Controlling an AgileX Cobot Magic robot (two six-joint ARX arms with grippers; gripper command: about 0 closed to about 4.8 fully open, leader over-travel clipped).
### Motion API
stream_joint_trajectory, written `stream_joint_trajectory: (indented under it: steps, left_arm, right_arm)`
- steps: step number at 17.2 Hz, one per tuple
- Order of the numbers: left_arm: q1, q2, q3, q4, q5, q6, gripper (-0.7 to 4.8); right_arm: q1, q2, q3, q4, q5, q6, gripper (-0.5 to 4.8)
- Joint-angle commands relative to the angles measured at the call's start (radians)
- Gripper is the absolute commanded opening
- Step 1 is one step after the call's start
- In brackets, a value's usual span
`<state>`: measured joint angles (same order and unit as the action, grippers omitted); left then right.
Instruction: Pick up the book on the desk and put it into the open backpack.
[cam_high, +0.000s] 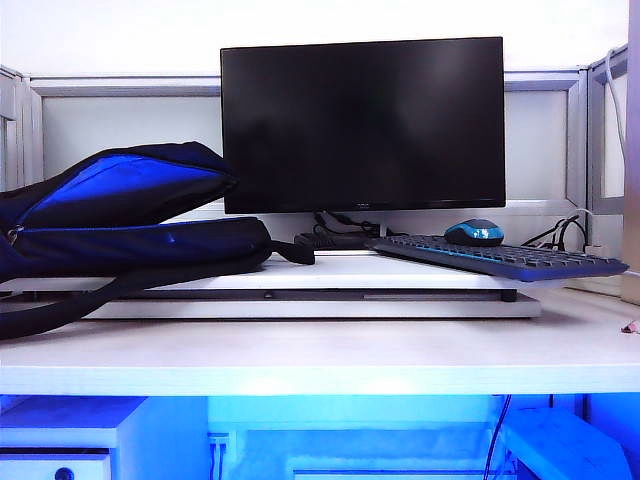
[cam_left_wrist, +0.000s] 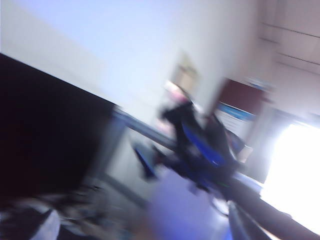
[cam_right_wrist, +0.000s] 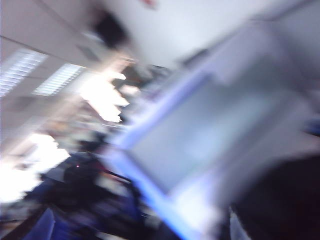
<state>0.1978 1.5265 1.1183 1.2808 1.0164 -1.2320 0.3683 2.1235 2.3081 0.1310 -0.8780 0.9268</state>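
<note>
Sharp only in the exterior view: the backpack (cam_high: 120, 225) lying on its side at the left end of a white raised board (cam_high: 310, 305) on the desk (cam_high: 330, 350), mouth gaping, blue lining showing, one strap trailing down to the desk. Behind it a dark monitor (cam_high: 362, 125), then a keyboard (cam_high: 500, 257) overhanging the board's right end, with a blue mouse (cam_high: 474, 232) just behind the keyboard. Shows neither arm and neither hand anywhere above the desk. Both wrist views badly smeared. Ahead of the left hand, only a black-and-blue mass, the other arm, with the black monitor (cam_left_wrist: 45, 135) off to one side. Ahead of the right hand, only a pale panel (cam_right_wrist: 200, 130) and bright ceiling lights (cam_right_wrist: 60, 80). Left hand and right hand both released, spread wide, with nothing visible in either. No telling where the book is: cannot be made out in any of the three views.
</note>
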Motion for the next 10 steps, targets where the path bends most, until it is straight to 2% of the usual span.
stream_joint_trajectory:
  steps: [1, 3, 4, 7, 10]
  left_arm:
    - [0.058, -0.006, 0.001, -0.117, -0.010, 0.107, 4.32]
    - [0.082, -0.006, 0.001, -0.192, -0.006, 0.202, 4.09]
    - [0.086, -0.008, 0.001, -0.227, -0.003, 0.244, 4.01]
    - [0.093, -0.016, 0.001, -0.399, 0.000, 0.412, 3.99]
    - [0.093, -0.055, 0.001, -0.627, -0.029, 0.640, 3.98]
  right_arm:
    - [-0.031, -0.028, 0.005, -0.383, 0.150, -0.389, 4.57]
    - [-0.044, -0.041, 0.005, -0.618, 0.348, -0.645, 4.47]
    - [-0.052, -0.042, 0.005, -0.699, 0.427, -0.718, 4.27]
    - [-0.093, -0.044, 0.005, -0.814, 0.470, -0.768, 4.17]
    - [-0.153, -0.084, 0.005, -0.844, 0.564, -0.790, 4.16]
